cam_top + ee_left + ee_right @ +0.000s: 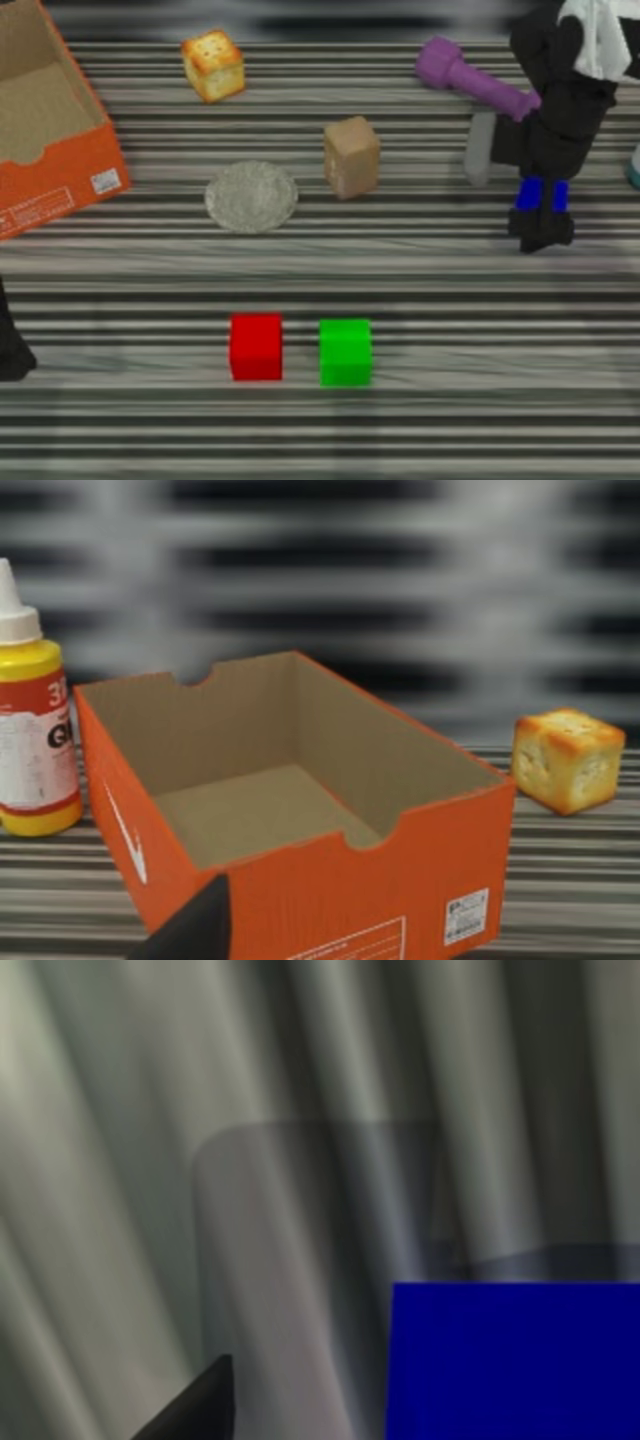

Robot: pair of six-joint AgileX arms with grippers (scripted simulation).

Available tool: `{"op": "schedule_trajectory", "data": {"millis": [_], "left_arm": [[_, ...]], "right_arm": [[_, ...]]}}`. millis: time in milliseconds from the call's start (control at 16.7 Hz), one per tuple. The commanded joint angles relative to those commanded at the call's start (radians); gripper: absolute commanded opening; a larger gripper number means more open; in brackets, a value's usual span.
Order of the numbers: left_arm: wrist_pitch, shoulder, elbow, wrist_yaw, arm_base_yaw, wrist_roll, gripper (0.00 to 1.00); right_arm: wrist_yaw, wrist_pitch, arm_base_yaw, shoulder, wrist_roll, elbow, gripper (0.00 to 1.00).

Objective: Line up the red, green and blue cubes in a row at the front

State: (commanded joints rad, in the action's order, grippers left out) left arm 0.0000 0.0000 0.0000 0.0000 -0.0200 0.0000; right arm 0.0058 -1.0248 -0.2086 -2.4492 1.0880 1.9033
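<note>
The blue cube sat at the right of the table, towards the far side, with the right gripper over it; only 2 blue patches showed past the dark fingers in the top view, and whether it was touching the table or raised off it could not be told; in the right wrist view the blue cube filled the near corner of the picture, close against the camera. The red cube and the green cube stood at the front, side by side with a small gap, the red to the left; the front row therefore held 2 of 3 cubes.

Judged step: transfer of the third cube; the right arm was at it, well apart from the row, and whether it had been lifted yet could not be told. The next move called for having the fingers closed around it, carrying it nearer and to the left, then setting it down just right of the green cube, in line and with a matching gap, before the fingers were parted.

Near the right gripper lay a purple dumbbell; farther left stood a tan block, a silver disc, a toast-patterned cube and an orange box. The left gripper was parked at the left edge; its finger spacing could not be told.
</note>
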Motion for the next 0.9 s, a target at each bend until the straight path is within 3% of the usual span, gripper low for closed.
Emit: {"op": "schedule_trajectory", "data": {"millis": [60,840,900], "left_arm": [[0.0,0.0,0.0,0.0,0.0,0.0,1.0],[0.0,0.0,0.0,0.0,0.0,0.0,1.0],[0.0,0.0,0.0,0.0,0.0,0.0,1.0]], "right_arm": [[0.0,0.0,0.0,0.0,0.0,0.0,1.0],[0.0,0.0,0.0,0.0,0.0,0.0,0.02],[0.0,0.0,0.0,0.0,0.0,0.0,0.0]]}}
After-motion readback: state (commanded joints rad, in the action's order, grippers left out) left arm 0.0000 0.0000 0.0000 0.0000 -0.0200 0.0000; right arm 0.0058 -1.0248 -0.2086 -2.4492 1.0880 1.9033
